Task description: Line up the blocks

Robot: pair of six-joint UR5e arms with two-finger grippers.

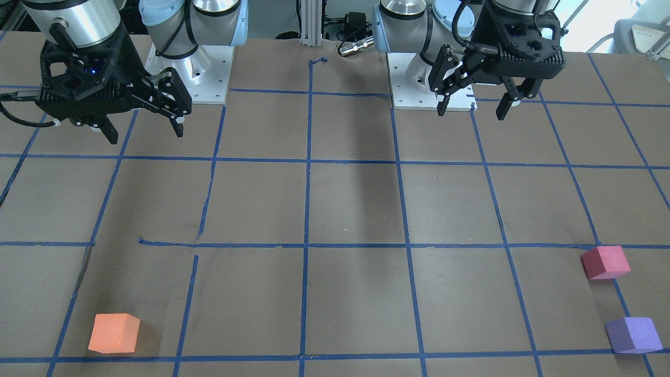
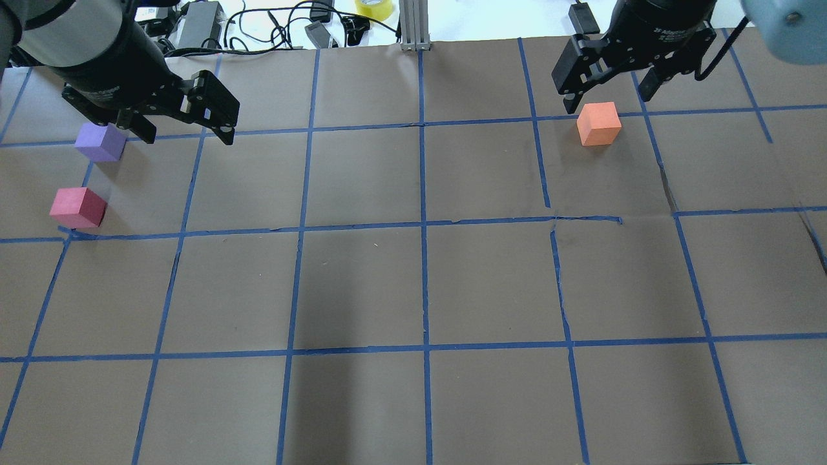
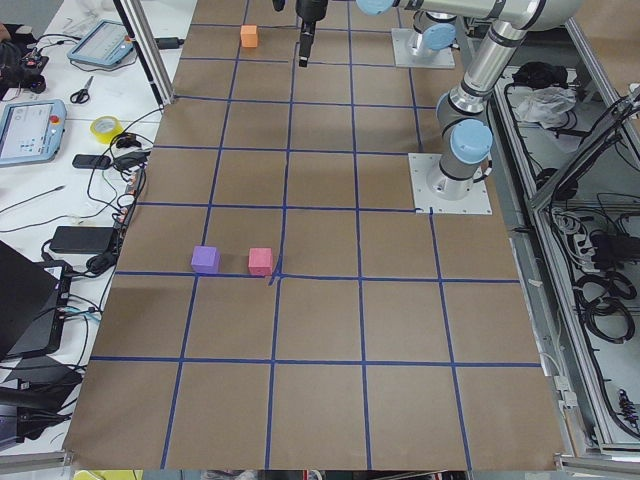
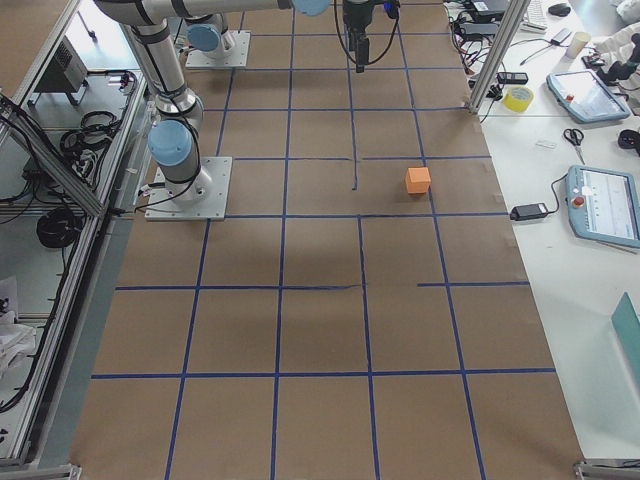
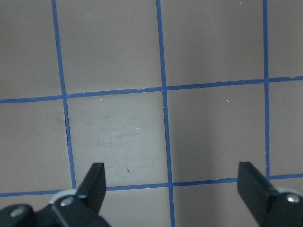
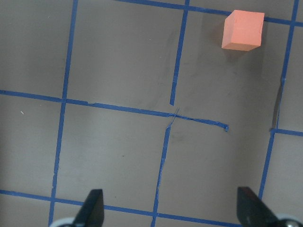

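The orange block (image 1: 114, 333) (image 2: 599, 123) sits on the brown table at the far right and shows at the top right of the right wrist view (image 6: 243, 30). The crimson-pink block (image 1: 604, 262) (image 2: 78, 207) and the purple block (image 1: 633, 335) (image 2: 100, 143) sit close together at the far left, apart from each other. My left gripper (image 1: 472, 111) (image 2: 187, 134) (image 5: 173, 189) is open and empty, raised above the table. My right gripper (image 1: 146, 135) (image 2: 607, 98) (image 6: 171, 210) is open and empty, also raised.
Blue tape lines (image 2: 423, 226) split the table into grid squares. An aluminium post (image 2: 413, 26), cables and a yellow tape roll (image 2: 373, 8) lie past the far edge. The two arm bases (image 1: 191, 73) (image 1: 429, 78) stand on the robot's side.
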